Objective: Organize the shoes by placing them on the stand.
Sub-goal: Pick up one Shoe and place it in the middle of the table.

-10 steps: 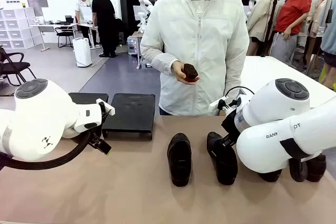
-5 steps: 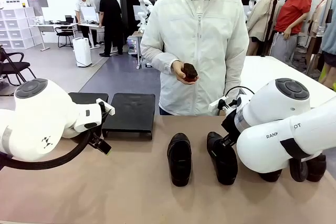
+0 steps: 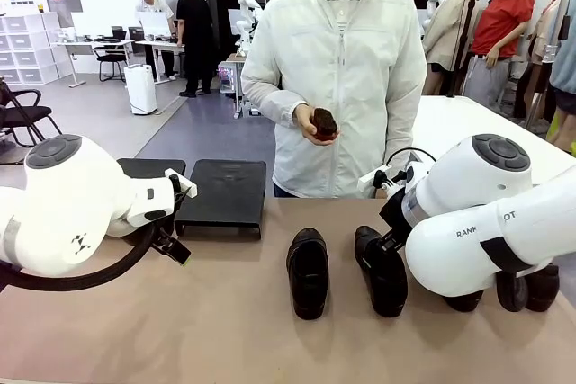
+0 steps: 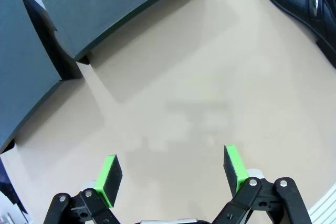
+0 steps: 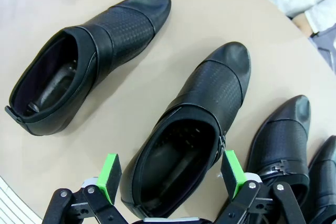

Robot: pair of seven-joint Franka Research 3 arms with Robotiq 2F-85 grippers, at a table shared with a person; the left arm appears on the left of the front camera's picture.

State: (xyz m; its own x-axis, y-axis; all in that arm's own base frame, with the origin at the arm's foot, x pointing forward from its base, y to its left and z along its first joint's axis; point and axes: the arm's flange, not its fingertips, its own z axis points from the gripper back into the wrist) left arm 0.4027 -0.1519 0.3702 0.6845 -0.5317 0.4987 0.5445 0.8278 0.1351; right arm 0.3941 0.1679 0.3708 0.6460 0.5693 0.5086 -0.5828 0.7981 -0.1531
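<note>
Four black leather slip-on shoes with rounded toes lie on the tan table, all to the right of the stand and none of them on it. That stand is two low, flat black platforms side by side at the table's far edge. The right platform is in plain sight, while the left platform is largely hidden behind the left arm's white casing.

The nearest shoe sits just right of the stand and closer to the robot, toe towards the person. The second shoe lies further right of the stand, beside the first but apart from it. The third shoe and fourth shoe are furthest from the stand. From the front only their ends peek out under the right arm, and the wrist camera cuts the fourth off at its edge.

There's little to read: the right arm's casing shows "RAN" and "OT", and the rest I can't make out. A small dark emblem on the left arm is too tiny to read.

The left claw hovers over bare table on the robot's side of the stand, green pads well apart with nothing between them. The right claw hangs over the second shoe's heel opening, pads spread to either side; whether they touch the leather I can't tell.

Beyond the table, right of the stand, a person in a white jacket holds a small dark brown lump in one hand. I can't identify the lump.
</note>
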